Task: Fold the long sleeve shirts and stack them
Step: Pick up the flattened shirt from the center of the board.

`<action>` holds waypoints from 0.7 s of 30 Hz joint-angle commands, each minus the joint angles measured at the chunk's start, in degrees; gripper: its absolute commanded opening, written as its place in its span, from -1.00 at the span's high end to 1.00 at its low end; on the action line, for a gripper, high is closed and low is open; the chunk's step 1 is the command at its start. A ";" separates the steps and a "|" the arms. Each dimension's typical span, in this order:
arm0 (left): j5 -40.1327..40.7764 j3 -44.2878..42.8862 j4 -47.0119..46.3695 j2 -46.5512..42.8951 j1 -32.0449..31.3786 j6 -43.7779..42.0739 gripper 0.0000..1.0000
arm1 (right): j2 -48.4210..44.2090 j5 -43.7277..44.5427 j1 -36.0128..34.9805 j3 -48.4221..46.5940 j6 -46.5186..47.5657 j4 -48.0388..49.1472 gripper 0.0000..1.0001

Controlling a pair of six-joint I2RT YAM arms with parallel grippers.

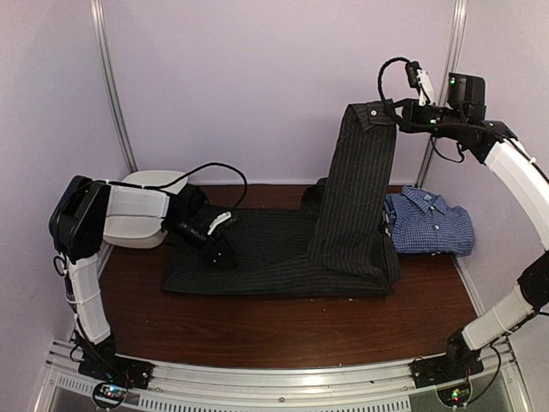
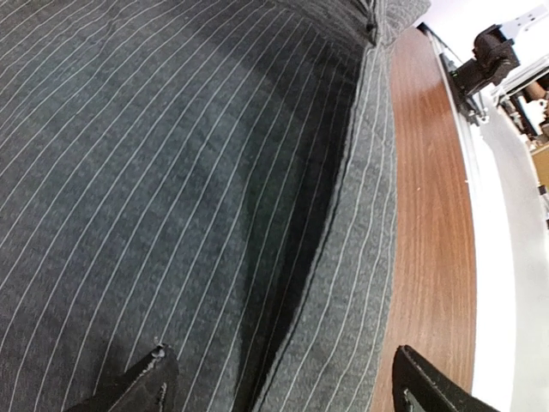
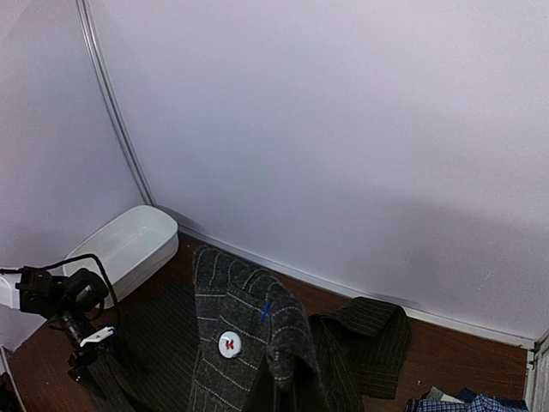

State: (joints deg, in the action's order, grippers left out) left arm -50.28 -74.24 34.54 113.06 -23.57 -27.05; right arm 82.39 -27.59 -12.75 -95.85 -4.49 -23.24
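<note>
Black with thin pale stripes, the pinstriped shirt (image 1: pixel 283 249) lies spread across the middle of the brown wooden table (image 1: pixel 257 330). One end of it is hoisted into a tall column at the right. The right gripper (image 1: pixel 393 113) is pinched together on that raised end at the sleeve cuff, and the cloth hangs from it down to the table. The right wrist view shows a white button (image 3: pixel 228 343) on the hanging fabric. The left gripper (image 1: pixel 220 250) sits low over the shirt's left part, its fingers (image 2: pixel 147 382) spread wide with a fold of the cloth running between them. Just right of the hanging column, the blue-and-white check shirt (image 1: pixel 431 221) lies folded on the table. The white tub (image 1: pixel 159 179) stands at the back left, half covered by the left arm (image 1: pixel 129 206).
</note>
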 commanded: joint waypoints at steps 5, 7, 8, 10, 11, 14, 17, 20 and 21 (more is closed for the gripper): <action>-6.51 -7.86 6.84 7.53 -1.22 -7.01 -0.74 | -2.30 -1.76 1.10 -0.53 -0.78 1.85 1.00; -6.65 -8.54 8.08 9.39 -1.59 -7.53 -0.74 | -2.41 -1.56 1.31 -1.15 -0.78 1.36 1.00; -6.98 -8.55 8.33 10.10 -1.76 -7.90 -0.73 | -2.41 -1.52 1.40 -1.44 -0.78 1.11 1.00; -7.67 -8.39 8.48 10.84 -1.98 -8.14 -0.72 | -2.50 -1.57 1.71 -1.76 -0.70 0.88 1.00; -7.84 -8.46 8.63 11.13 -2.12 -8.17 -0.70 | -2.50 -1.56 1.80 -1.79 -0.74 0.84 1.00; -8.38 -8.81 9.72 11.80 -2.35 -8.47 -0.61 | -2.50 -1.60 2.08 -1.99 -0.69 0.67 1.00; -8.99 -8.50 10.29 12.40 -2.46 -8.60 -0.50 | -2.50 -1.55 2.61 -2.05 -0.65 0.50 1.00; -9.13 -8.68 11.32 13.17 -2.44 -8.73 -0.29 | -2.58 -1.54 3.23 -2.24 -0.61 0.35 1.00; -8.87 -8.77 11.80 13.23 -2.44 -8.83 -0.22 | -2.59 -1.65 3.40 -2.23 -0.62 0.31 1.00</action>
State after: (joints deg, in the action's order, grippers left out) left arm -57.12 -81.93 44.01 124.84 -25.89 -34.74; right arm 81.60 -28.58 -10.48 -96.16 -4.73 -23.68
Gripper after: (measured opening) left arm 0.656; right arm 0.013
